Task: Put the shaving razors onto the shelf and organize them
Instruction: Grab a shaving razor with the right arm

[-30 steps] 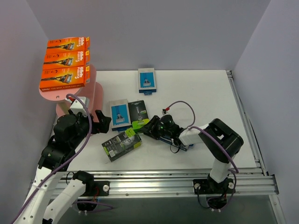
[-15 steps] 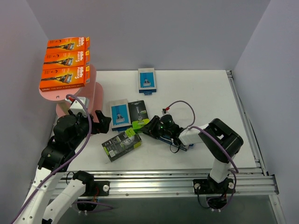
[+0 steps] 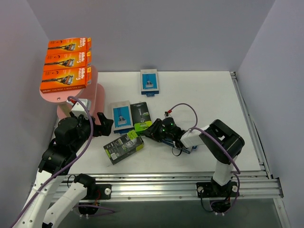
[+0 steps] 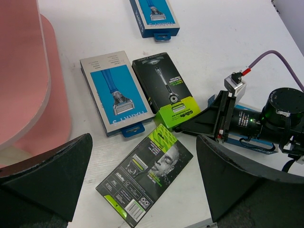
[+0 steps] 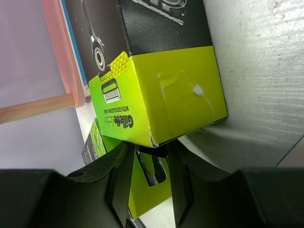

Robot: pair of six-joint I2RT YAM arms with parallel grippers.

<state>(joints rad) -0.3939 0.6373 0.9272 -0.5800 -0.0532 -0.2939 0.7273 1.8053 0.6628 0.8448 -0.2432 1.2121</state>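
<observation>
The pink shelf [image 3: 61, 96] stands at the far left with three orange razor packs [image 3: 66, 59] on its top board. My right gripper [image 5: 149, 154] lies low on the table, shut on the lime hang tab of a black-and-lime pack [image 5: 156, 95] that rests flat [image 3: 141, 116]. A second black-and-lime pack [image 4: 147, 178] lies below my open left gripper [image 4: 143, 142], which hovers beside the shelf with nothing in it. One blue-and-grey pack [image 3: 121, 115] lies next to the held pack. Another [image 3: 149, 80] sits farther back.
A third blue pack [image 3: 188, 148] lies partly hidden under the right arm's wrist. The right arm's purple cable [image 3: 183, 108] loops above the table. A metal rail [image 3: 180, 178] runs along the near edge, and grey walls close in the left, back and right.
The right gripper's jaws have narrowed onto the hang tab and its arm has edged slightly left. The left arm and the packs have not moved.
</observation>
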